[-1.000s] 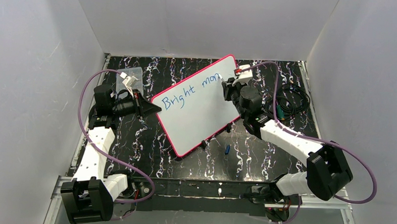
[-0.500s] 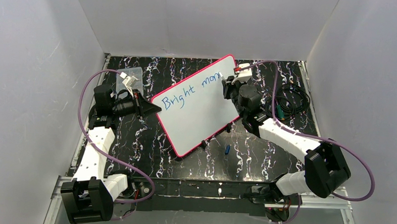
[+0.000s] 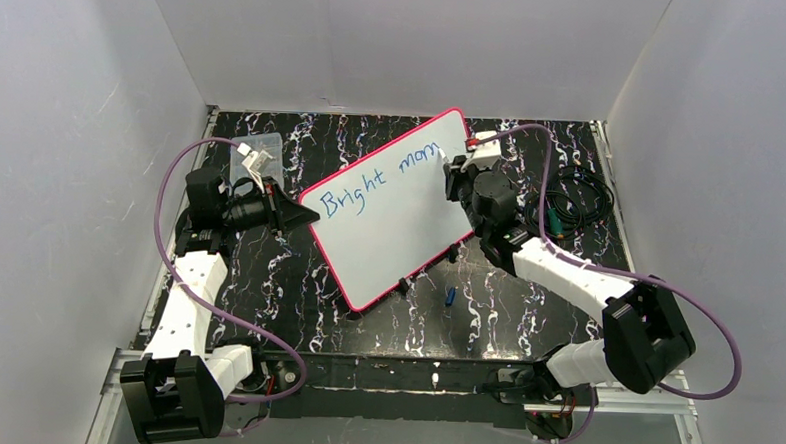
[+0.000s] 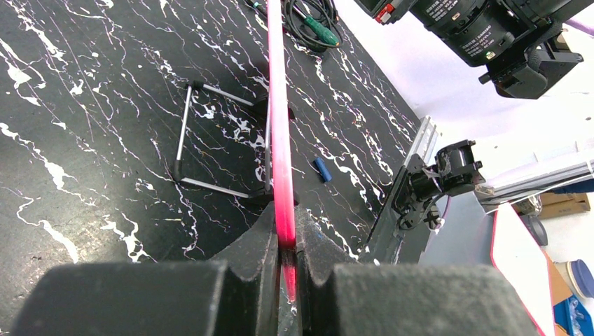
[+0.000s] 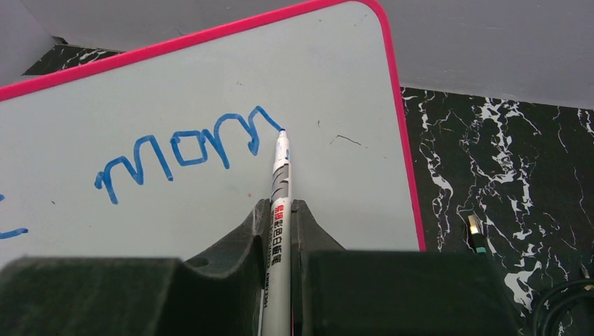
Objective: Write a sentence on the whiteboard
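Blue marker script of the sentence [image 5: 183, 150], reading "Bright mom" so far, is laid along the upper line of the whiteboard [image 3: 399, 232], which is propped on a wire stand [image 4: 183, 126] mid-table with its long axis running from near left to far right. The marker [image 5: 280, 196] is gripped between the closed jaws of the right gripper [image 5: 280, 213], its shaft pointing straight out from the fingers and its tip set on the board at the tail of the last stroke. Bare board lies to the right of the tip, between it and the pink rim, and only a short stretch is judged to be left there for the remaining letters of the word. The left gripper [image 4: 284, 241] is clamped shut on the board's left edge, so the board is steadied; the writing lies nearer to the right arm
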Controlling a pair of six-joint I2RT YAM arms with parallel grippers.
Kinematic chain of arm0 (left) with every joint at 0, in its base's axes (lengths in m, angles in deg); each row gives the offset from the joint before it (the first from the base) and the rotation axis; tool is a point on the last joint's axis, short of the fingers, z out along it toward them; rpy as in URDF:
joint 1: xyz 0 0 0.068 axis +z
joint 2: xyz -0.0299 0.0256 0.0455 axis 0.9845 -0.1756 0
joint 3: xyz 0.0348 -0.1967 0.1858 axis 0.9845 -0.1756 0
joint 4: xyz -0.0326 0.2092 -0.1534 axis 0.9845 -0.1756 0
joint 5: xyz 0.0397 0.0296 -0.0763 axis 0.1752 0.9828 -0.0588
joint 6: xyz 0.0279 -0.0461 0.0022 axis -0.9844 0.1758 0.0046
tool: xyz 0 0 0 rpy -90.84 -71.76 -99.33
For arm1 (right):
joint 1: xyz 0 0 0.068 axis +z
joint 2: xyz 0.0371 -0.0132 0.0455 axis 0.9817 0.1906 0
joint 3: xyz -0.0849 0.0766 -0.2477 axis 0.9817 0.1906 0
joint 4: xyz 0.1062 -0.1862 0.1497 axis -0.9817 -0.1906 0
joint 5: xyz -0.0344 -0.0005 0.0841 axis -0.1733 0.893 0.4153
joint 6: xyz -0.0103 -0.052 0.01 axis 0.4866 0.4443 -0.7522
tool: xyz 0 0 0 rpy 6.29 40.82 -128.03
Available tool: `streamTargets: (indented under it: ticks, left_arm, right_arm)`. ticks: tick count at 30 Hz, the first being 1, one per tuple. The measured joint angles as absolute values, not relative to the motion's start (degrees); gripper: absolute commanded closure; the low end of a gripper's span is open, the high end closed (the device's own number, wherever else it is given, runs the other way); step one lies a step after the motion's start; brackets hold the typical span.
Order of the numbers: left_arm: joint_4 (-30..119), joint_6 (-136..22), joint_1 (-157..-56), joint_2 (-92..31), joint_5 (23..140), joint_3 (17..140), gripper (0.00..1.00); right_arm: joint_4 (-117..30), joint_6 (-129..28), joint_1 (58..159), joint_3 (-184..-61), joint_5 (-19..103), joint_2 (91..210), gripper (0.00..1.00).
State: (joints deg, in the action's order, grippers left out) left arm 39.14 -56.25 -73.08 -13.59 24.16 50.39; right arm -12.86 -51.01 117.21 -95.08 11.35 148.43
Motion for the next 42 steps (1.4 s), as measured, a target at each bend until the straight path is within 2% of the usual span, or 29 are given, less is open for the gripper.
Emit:
streamTargets:
  ticks: [20,42]
  left_arm:
    - [39.6,-57.5,-73.1,-13.5,24.1,50.4,1.00]
    - [39.6,-57.3,-73.1,-13.5,24.1,50.4,1.00]
  right_arm:
    - [-15.6,-50.8,116.9,-92.4,11.4,142.3,0.99]
    - [-14.8,-48.2,115.6,-94.7,11.0,146.6,0.99]
